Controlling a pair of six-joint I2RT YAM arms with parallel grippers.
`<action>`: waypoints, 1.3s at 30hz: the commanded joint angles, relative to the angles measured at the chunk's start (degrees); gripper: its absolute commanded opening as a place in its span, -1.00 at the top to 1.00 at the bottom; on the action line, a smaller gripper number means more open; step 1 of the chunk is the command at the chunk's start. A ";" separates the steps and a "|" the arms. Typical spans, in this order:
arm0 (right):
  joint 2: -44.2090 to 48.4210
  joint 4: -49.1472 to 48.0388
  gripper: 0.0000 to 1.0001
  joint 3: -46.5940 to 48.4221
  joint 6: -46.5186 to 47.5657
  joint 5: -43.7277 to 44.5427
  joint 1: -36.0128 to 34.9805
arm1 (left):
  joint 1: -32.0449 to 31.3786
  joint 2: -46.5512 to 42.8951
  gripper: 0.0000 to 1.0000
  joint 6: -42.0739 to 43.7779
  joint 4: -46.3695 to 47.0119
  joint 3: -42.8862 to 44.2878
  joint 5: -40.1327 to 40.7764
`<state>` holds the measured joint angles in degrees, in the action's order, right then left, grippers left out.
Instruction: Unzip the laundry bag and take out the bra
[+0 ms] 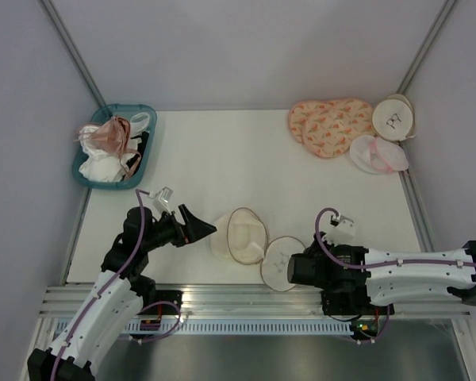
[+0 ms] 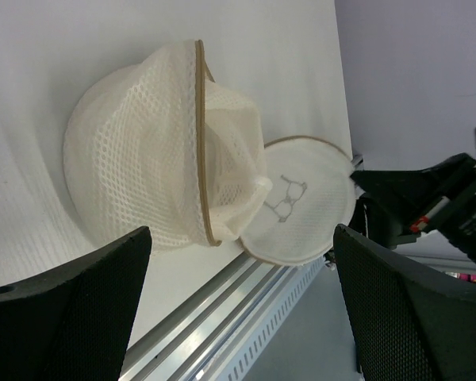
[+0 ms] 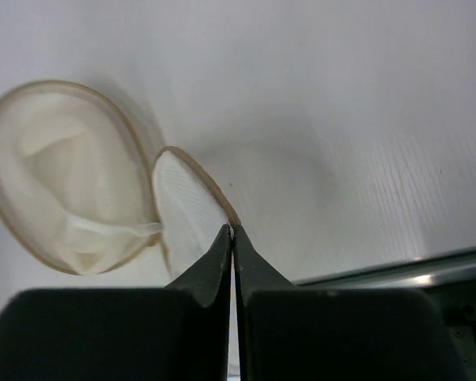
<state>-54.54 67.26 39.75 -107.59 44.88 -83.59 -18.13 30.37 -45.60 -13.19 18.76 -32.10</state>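
Top external view: two arms are working at the near edge of the white table [image 1: 222, 151], w/ the laundry bag [image 1: 239, 236] lying unzipped in two halves between them. The bag's lid flap [image 1: 279, 262] is folding out on its R side. The right gripper [image 3: 232, 234] is pulling at that flap's outer edge, fingers pressed together, pinching the tan rim. The left gripper [image 2: 242, 302] is hovering just L of the bag's domed half, fingers spread wide, touching nothing. A pale cup shape [image 3: 59, 198] is showing inside the open half. It is prob. the bra, but that cannot be told for sure.

Opening the bag looks like the step in hand. R is pulling the flap open while L is staying still beside the bag, not yet closing on the soft contents or the mesh.

No brand or text is showing, only a small bra drawing [image 2: 285, 198] on the flap.
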 commanded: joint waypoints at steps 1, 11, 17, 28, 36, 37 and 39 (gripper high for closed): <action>-2.67 12.44 0.99 9.26 1.67 14.41 1.84 | -0.33 -0.13 -0.96 -0.89 2.03 0.40 -0.25; -16.97 -15.47 0.99 26.08 49.98 21.13 20.29 | -0.33 -3.03 -0.96 -2.29 1.76 1.45 -0.51; -31.81 -35.17 0.99 32.58 71.80 15.51 27.17 | -0.33 -6.80 -0.96 -2.03 -1.74 2.50 1.24; -38.55 -63.46 0.99 22.06 80.25 -14.70 25.67 | -0.33 -17.80 -0.99 -3.70 -12.29 1.45 10.39; -27.74 -70.80 -0.41 11.50 82.54 -31.09 27.08 | -0.33 -16.49 -0.99 -3.70 -12.30 1.80 10.21; -24.33 -70.08 -0.76 11.15 82.80 -30.39 27.08 | -0.33 -16.05 -0.99 -3.62 -12.12 1.98 10.21; -18.45 -68.16 -0.96 10.18 84.03 -27.49 26.99 | -0.33 -15.87 -0.99 -3.18 -11.25 2.07 9.69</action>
<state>-82.50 2.09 50.02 -26.00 18.06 -56.75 -18.13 13.82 -47.46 -24.73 19.44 -22.76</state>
